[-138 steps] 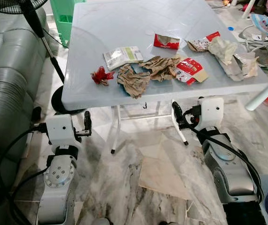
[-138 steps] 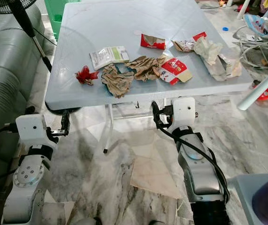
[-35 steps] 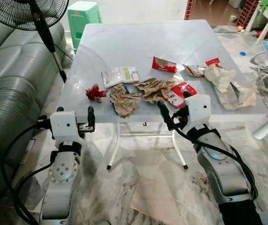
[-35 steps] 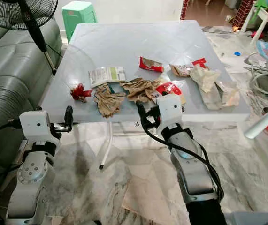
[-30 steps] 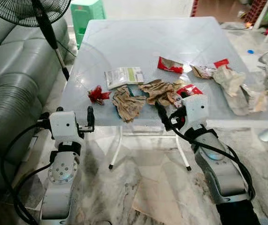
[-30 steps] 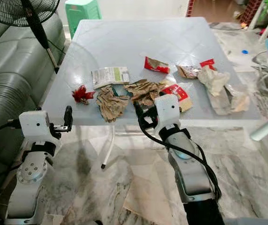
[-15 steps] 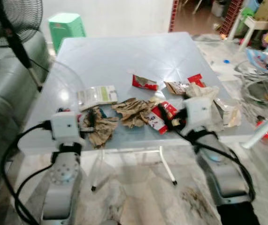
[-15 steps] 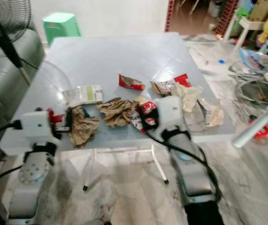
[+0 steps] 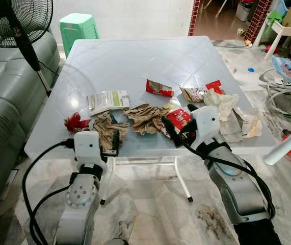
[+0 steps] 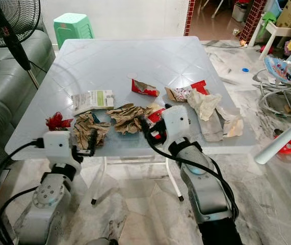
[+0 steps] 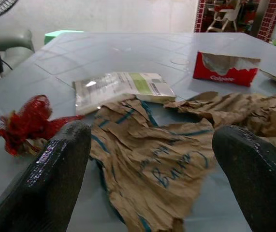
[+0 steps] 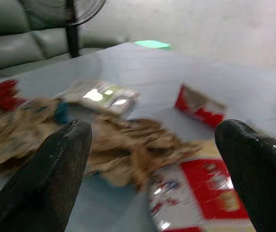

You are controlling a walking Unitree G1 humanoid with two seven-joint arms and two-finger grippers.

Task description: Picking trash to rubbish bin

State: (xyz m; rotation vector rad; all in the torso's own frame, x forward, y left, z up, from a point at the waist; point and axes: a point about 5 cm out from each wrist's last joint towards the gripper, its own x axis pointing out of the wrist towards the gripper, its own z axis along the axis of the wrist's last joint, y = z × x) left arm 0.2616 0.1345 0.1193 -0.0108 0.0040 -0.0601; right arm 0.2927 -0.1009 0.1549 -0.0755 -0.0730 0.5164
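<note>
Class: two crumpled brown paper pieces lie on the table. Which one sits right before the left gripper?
The brown paper with blue writing, just ahead of the left gripper; the other brown paper lies nearer the right gripper.

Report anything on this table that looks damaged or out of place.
Litter is strewn along the table near its front edge: two crumpled brown paper bags, a torn-open red carton, and a crushed red net. Nothing spilled.

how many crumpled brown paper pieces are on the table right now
2. One crumpled brown paper lies at the near edge, just ahead of the open left claw. The other brown paper lies beside it toward the middle, ahead of the open right claw. More may be hidden under other trash.
</note>
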